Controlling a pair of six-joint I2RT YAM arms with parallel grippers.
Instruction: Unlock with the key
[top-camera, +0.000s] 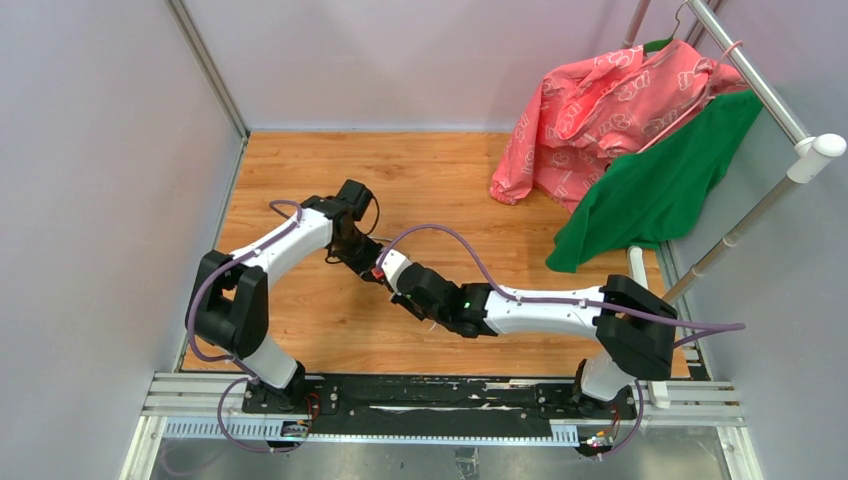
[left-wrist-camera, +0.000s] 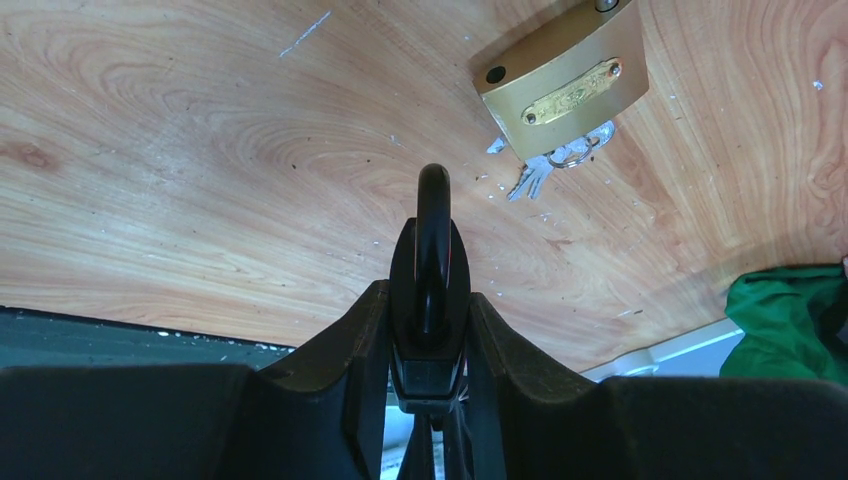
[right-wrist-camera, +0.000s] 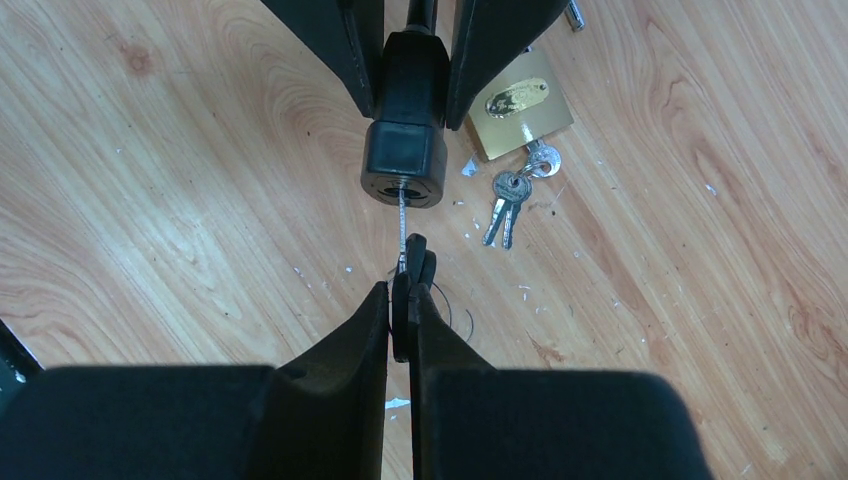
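Observation:
My left gripper (left-wrist-camera: 430, 310) is shut on a black padlock (left-wrist-camera: 430, 270) and holds it above the wooden table. In the right wrist view the black padlock (right-wrist-camera: 404, 130) hangs between the left fingers with its keyhole end facing me. My right gripper (right-wrist-camera: 402, 300) is shut on a black-headed key (right-wrist-camera: 412, 268). The key's thin metal blade (right-wrist-camera: 402, 215) reaches into the padlock's keyhole. In the top view the two grippers meet near the table's middle (top-camera: 378, 270).
A brass padlock (right-wrist-camera: 520, 115) with a ring of silver keys (right-wrist-camera: 508, 200) lies on the wood just right of the black padlock; it also shows in the left wrist view (left-wrist-camera: 562, 80). Pink (top-camera: 600, 110) and green (top-camera: 660, 185) garments hang on a rack at the right.

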